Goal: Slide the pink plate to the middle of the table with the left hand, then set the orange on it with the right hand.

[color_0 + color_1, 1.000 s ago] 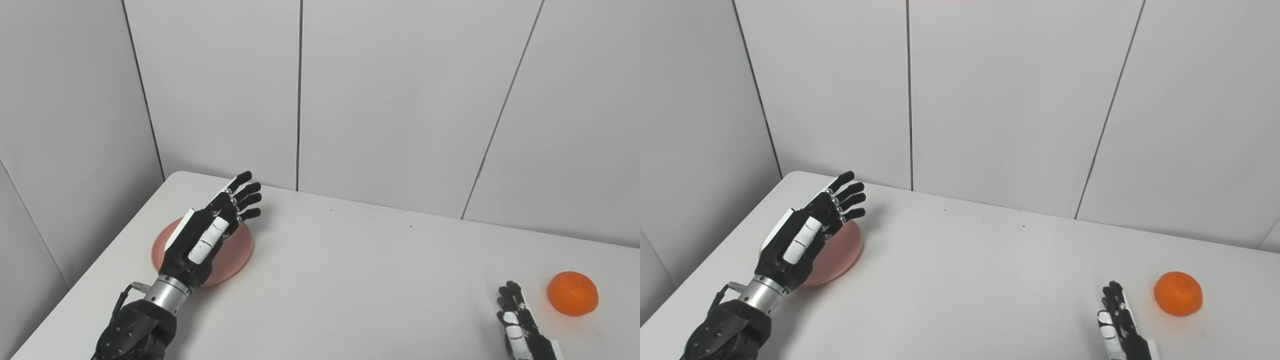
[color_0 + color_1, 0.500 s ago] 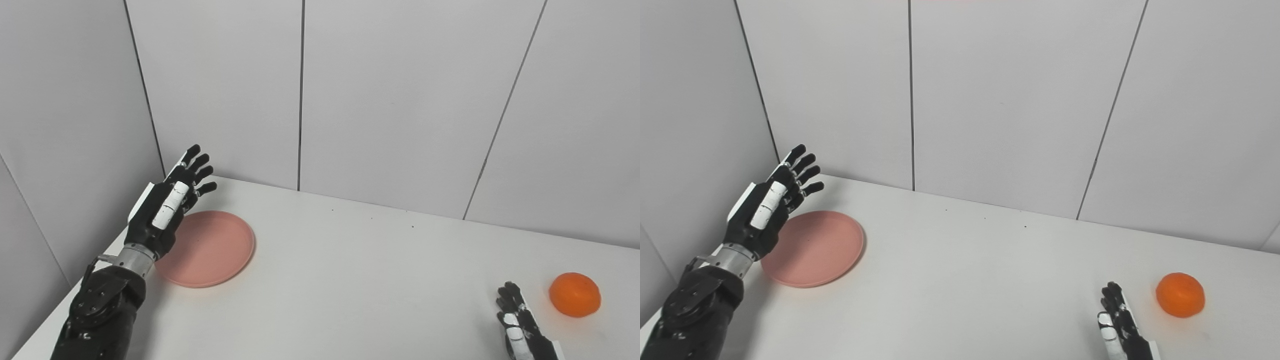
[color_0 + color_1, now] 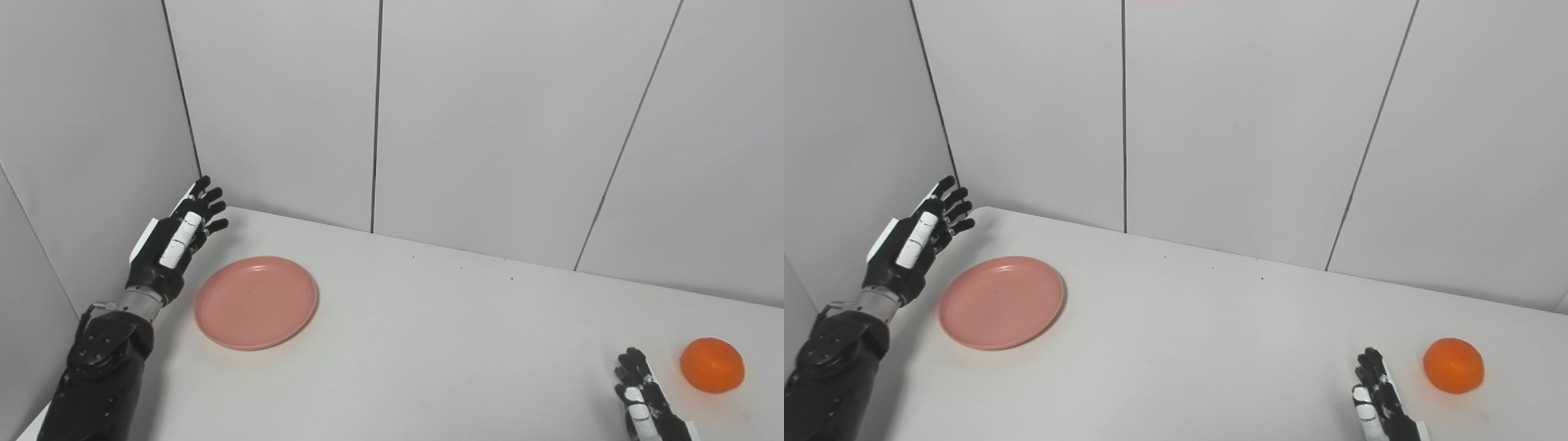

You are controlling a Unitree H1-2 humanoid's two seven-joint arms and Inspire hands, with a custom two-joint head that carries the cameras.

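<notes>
The left hand (image 3: 174,245) has swung off the pink plate (image 3: 256,302) to its outer side, fingers apart and empty. The plate is sitting far left, unslid. The right hand (image 3: 643,401), fingers spread, is waiting beside the orange (image 3: 712,365).

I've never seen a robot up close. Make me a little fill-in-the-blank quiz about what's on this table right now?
1. The plate near the left hand is coloured ____.
2. The round fruit lying just beside the right hand is an ____.
3. The plate has ____ on it.
4. The left hand is raised off the table with its fingers ____.

Missing words: pink; orange; nothing; apart
</notes>
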